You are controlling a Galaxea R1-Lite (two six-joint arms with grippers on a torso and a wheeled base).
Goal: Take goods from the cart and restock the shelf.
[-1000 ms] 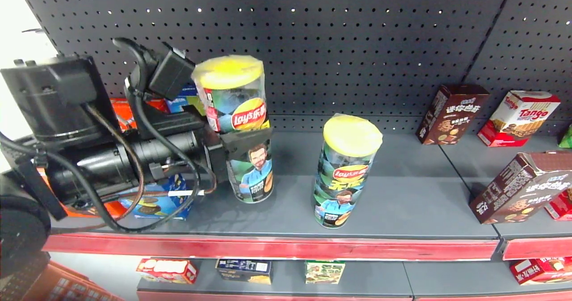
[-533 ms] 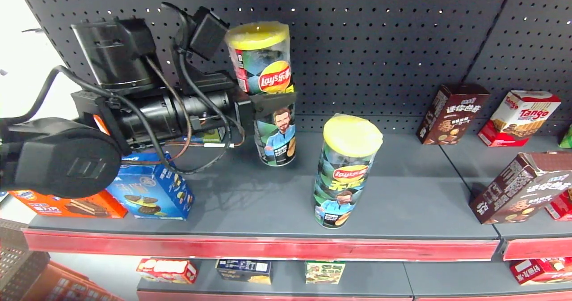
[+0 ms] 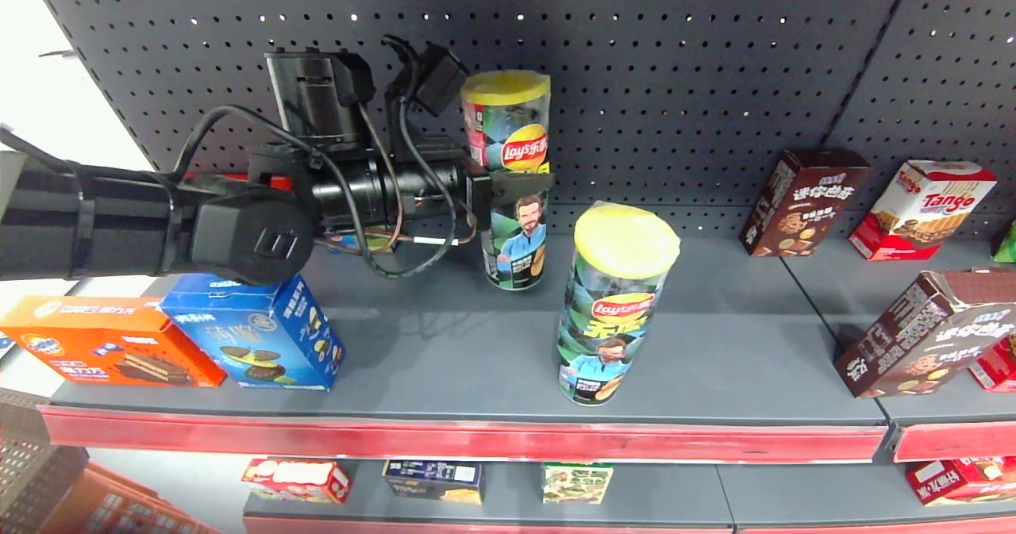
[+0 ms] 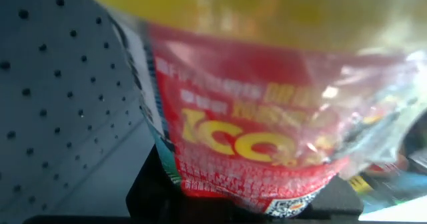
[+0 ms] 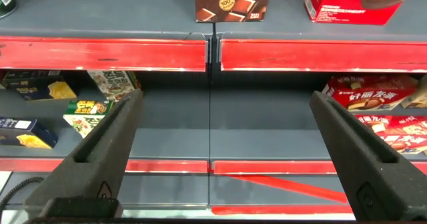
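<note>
The left gripper pinches a can mid-body, upright, far back on the shelf behind the near can, likely so it lands flat. The right gripper has its jaws spread, empty.

1. Chip can: yellow lid, upright, at the back of the shelf, clamped at mid-height by the left gripper.
2. Second chip can: same design, upright, standing near the shelf's front edge.
</note>
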